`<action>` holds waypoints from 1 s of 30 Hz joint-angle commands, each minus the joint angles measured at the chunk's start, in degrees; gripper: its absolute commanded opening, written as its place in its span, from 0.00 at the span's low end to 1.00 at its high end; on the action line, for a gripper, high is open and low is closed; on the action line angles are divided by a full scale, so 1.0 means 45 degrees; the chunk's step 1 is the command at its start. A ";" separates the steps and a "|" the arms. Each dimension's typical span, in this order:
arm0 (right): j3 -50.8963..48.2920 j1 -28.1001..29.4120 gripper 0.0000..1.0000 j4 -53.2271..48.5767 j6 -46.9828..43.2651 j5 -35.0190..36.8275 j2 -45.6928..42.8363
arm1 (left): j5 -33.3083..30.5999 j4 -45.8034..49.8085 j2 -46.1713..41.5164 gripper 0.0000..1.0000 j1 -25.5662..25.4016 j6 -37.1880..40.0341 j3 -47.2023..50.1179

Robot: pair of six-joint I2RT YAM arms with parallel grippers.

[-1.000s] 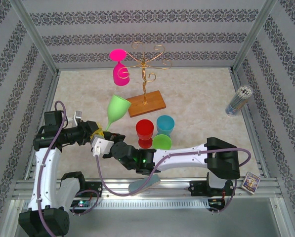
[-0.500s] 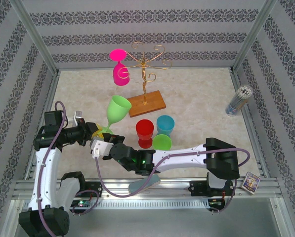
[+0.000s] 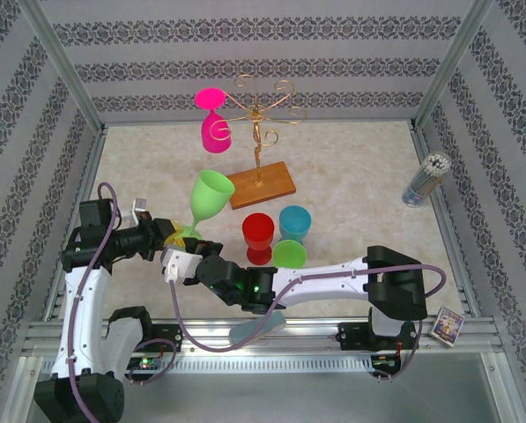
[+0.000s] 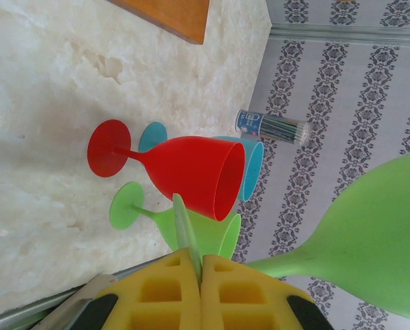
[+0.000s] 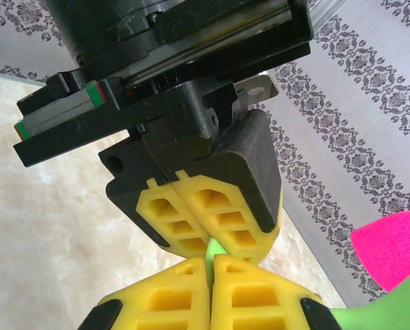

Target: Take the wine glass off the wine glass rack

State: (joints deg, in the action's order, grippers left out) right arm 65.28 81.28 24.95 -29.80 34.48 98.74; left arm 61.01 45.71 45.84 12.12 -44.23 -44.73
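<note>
While both arms crowd the near left of the table [image 3: 359, 167], its far right stretch lies bare and pale, hemmed by patterned walls [image 3: 263, 53] on three sides. The rack [image 3: 263, 186] stands left of centre toward the back, its wooden base turned at a slant and its gold post rising to curled arms. A pink wine glass [image 3: 215, 130] hangs upside down from the left curl, foot on top, bowl below.

Off the rack, and held in the air just near-left of the base, is the green wine glass [image 3: 210, 196]. Its long axis runs on a slant. The foot sits low at the grippers, the stem climbs away and to the right, and the open mouth points up and toward the rack. The left gripper [image 4: 201, 265] has its yellow pads pressed together on the thin edge of the foot. The right gripper [image 5: 211, 265] meets it nose to nose, pads likewise clamped on a sliver of that green foot.

Just right of the grippers three cups stand upright in a tight cluster: a red glass [image 3: 257, 231], a blue glass [image 3: 294, 220] and a small green glass [image 3: 289, 254]. Open table lies between this cluster and the right edge, where a tube of sticks [image 3: 425, 179] stands. A little card box [image 3: 448, 324] rests on the metal rail at the near right corner.
</note>
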 commanded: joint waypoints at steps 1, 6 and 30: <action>0.0348 0.0261 0.07 0.0734 0.0394 -0.0140 -0.0555 | -0.0160 -0.0771 -0.0202 0.00 0.0158 0.0526 0.0039; 0.0323 0.0337 0.22 0.0783 0.0434 -0.0045 -0.0590 | -0.0082 -0.0951 -0.0303 0.00 0.0158 0.0357 0.0082; 0.0494 0.1437 0.48 -0.0311 0.1363 -0.0359 -0.1384 | -0.0004 -0.2447 -0.0400 0.00 0.0158 -0.0570 0.0541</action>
State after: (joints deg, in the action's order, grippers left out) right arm 65.49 86.67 25.04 -27.16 33.74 96.01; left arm 60.80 38.87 44.88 12.12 -45.43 -42.96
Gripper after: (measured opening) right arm 0.480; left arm 0.055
